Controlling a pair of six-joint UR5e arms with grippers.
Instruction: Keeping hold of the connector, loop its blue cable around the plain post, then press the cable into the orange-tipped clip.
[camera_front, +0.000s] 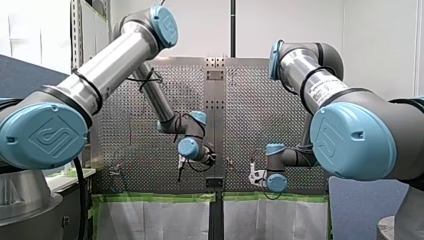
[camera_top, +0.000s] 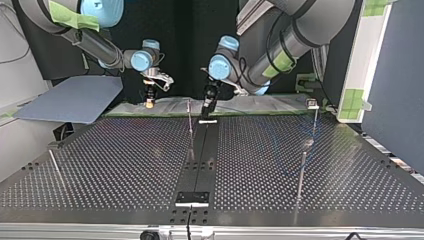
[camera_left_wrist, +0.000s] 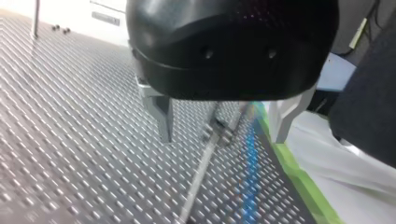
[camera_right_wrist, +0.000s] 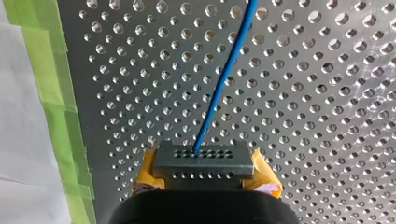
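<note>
In the right wrist view my right gripper (camera_right_wrist: 205, 174) is shut on a grey connector (camera_right_wrist: 203, 157), held between its yellow pads (camera_right_wrist: 266, 176). A blue cable (camera_right_wrist: 229, 70) runs from the connector ahead over the perforated table. In the top view this gripper (camera_top: 149, 102) hangs at the far edge, left of centre. My left gripper (camera_left_wrist: 224, 125) is open with nothing held. Its metal fingers (camera_left_wrist: 163, 119) straddle a thin metal post (camera_left_wrist: 212, 140), with the blue cable (camera_left_wrist: 252, 154) lying just beside it. In the top view the left gripper (camera_top: 207, 107) stands near the table's far middle.
Thin upright posts stand on the table: one near the far middle (camera_top: 190, 122), one at the top view's right (camera_top: 302, 170), one with a small clip head (camera_top: 312, 104) behind it. A leaning rod (camera_top: 55, 167) is at the left. Green tape (camera_right_wrist: 51, 93) lines the table edge.
</note>
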